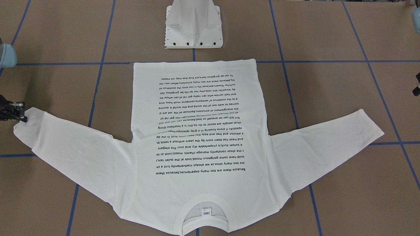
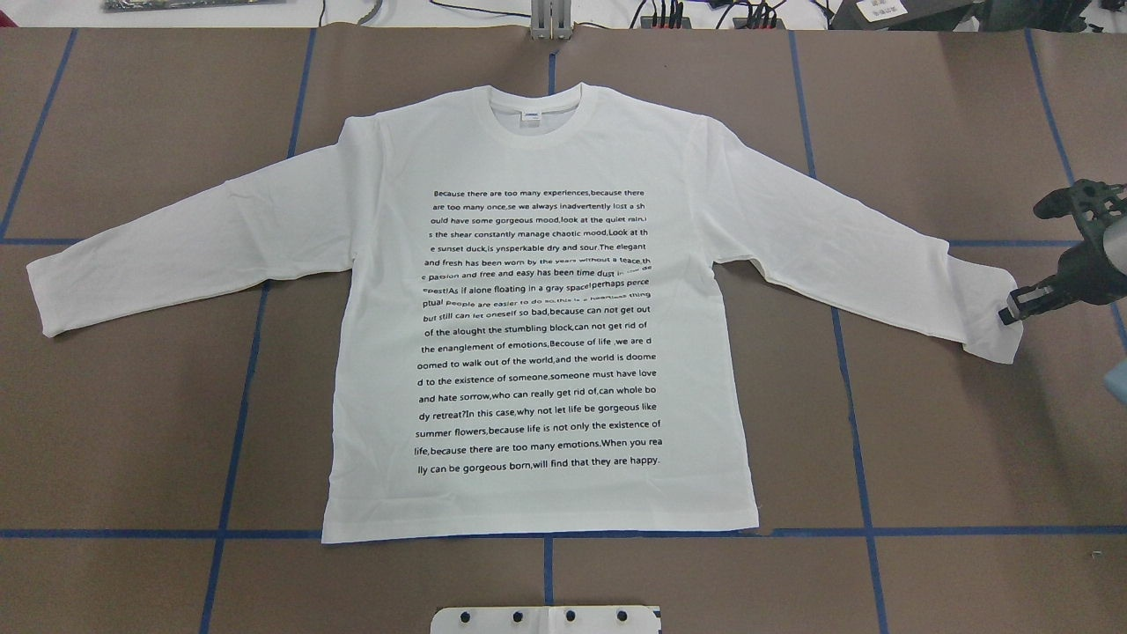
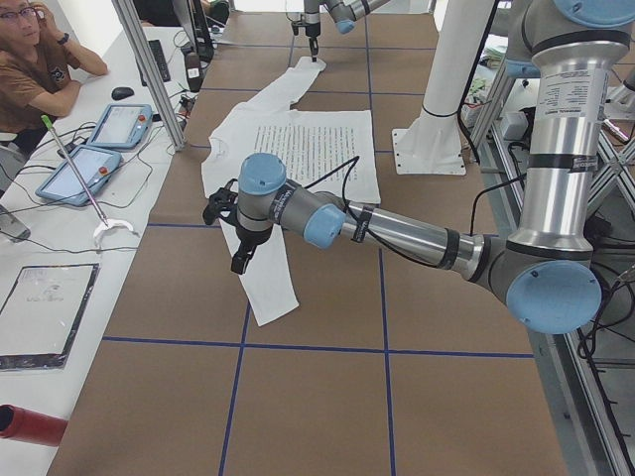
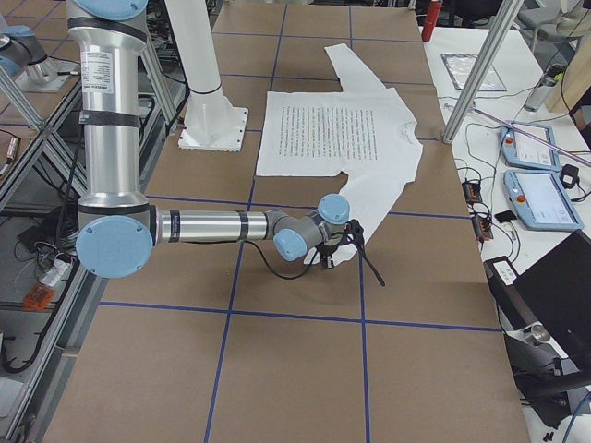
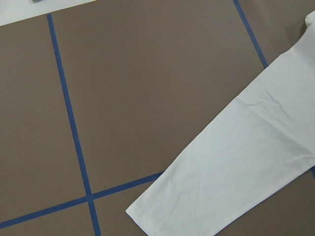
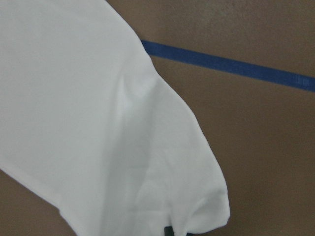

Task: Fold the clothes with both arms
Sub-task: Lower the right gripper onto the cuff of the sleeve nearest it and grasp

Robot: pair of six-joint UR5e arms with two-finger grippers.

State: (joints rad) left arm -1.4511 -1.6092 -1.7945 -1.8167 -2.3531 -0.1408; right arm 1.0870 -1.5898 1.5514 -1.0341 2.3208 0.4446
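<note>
The white long-sleeved shirt (image 2: 537,352) lies flat on the brown table with its text side up, both sleeves spread and its collar (image 2: 543,110) away from the robot. My right gripper (image 2: 1011,313) is at the cuff of the right sleeve (image 2: 968,299), shut on the cuff's edge; the right wrist view shows that cuff (image 6: 147,162) bunched up close. Seen from the left side, my left gripper (image 3: 238,260) hangs above the left sleeve (image 3: 270,288). It is wide open. The left wrist view looks down on that sleeve (image 5: 246,162) from a height.
The robot's white pedestal (image 1: 193,26) stands just behind the shirt's hem. Blue tape lines (image 2: 238,414) cross the table. Beyond the table's far edge, a person (image 3: 30,69) sits at a white bench with tablets (image 3: 99,144) and cables.
</note>
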